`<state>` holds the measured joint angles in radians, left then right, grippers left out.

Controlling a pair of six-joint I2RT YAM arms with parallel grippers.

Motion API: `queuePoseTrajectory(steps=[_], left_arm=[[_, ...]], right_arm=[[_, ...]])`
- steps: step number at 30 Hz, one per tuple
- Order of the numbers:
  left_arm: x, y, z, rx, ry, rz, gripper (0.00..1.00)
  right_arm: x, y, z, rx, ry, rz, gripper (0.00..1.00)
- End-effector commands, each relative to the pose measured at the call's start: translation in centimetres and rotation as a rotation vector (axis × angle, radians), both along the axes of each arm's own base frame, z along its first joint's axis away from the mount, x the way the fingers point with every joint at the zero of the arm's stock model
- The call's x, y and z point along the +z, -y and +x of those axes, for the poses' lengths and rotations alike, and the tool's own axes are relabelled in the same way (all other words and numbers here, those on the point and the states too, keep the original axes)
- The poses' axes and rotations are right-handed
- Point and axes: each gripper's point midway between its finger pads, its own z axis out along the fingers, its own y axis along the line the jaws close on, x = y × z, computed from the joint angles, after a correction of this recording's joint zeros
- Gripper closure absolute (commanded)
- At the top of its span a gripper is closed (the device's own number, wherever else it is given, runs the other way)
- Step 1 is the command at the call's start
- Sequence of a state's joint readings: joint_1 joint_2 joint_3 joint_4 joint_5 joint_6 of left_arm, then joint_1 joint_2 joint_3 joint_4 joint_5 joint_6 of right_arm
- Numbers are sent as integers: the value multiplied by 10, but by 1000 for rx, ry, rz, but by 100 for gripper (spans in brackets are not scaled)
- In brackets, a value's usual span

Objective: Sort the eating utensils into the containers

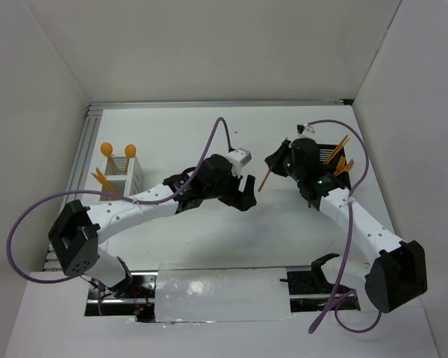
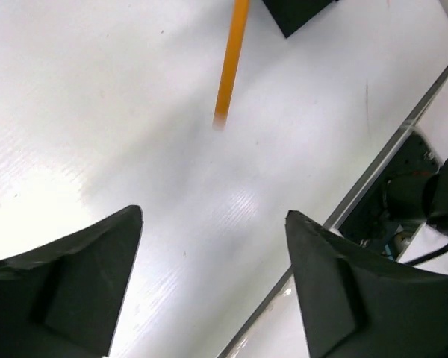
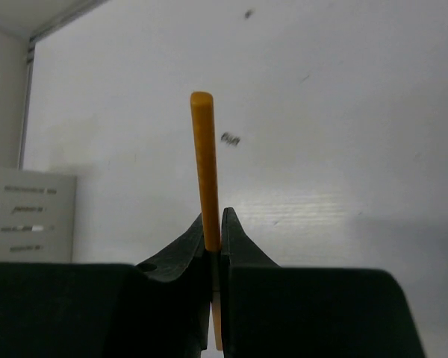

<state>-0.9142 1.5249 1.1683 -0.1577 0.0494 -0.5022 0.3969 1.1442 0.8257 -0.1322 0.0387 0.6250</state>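
right pincer (image 3: 213,227) pinches an orange utensil (image 3: 203,156) around its middle, off the surface (image 2: 97,112) near the black caddy (image 1: 325,147) — free end likely meant for a slot. left pincer (image 2: 214,216) hangs spread, empty.

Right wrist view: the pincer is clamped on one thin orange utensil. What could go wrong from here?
1. The right pincer grips the orange utensil only around its middle, most of its length sticking out; it could pivot or slip.
2. The black caddy already holds orange pieces leaning at angles; the new one could snag.
3. The open left pincer sits near the utensil's free end; a bump is possible.
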Motion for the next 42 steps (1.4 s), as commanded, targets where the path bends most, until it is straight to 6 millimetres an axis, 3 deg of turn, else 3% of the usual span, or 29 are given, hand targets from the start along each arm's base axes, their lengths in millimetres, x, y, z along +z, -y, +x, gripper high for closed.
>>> queuePoseTrajectory(steps=[1, 2, 4, 5, 8, 13, 16, 21, 22, 32, 39, 41, 42], left_arm=[[16, -13, -10, 24, 2, -44, 7], [5, -21, -15, 39, -24, -32, 0], [-12, -35, -24, 53, -70, -2, 0], [-10, -38, -20, 76, -78, -15, 0], [-28, -50, -27, 83, -117, 7, 0], [-48, -62, -33, 72, -137, 28, 0], [-53, -65, -32, 73, -140, 42, 0], [-57, -67, -26, 68, -139, 36, 0], [-57, -67, -25, 67, -141, 35, 0], [-60, -70, -22, 61, -157, 25, 0], [-61, -70, -22, 55, -169, 21, 0], [-61, -70, -23, 54, -171, 21, 0], [-61, -70, -22, 54, -165, 21, 0]], right_arm=[[50, 55, 29, -171, 142, -115, 100], [63, 66, 35, -202, 173, -140, 100], [88, 116, 49, -354, 247, -217, 100], [88, 117, 49, -349, 250, -231, 100], [111, 165, 53, -492, 312, -326, 100], [129, 233, 55, -660, 355, -426, 100], [127, 254, 61, -662, 362, -470, 100], [116, 260, 72, -618, 391, -482, 100], [104, 262, 74, -601, 374, -505, 100], [67, 262, 97, -555, 361, -509, 100], [50, 256, 105, -498, 338, -506, 70], [61, 247, 104, -457, 373, -486, 47], [65, 245, 102, -457, 385, -482, 41]])
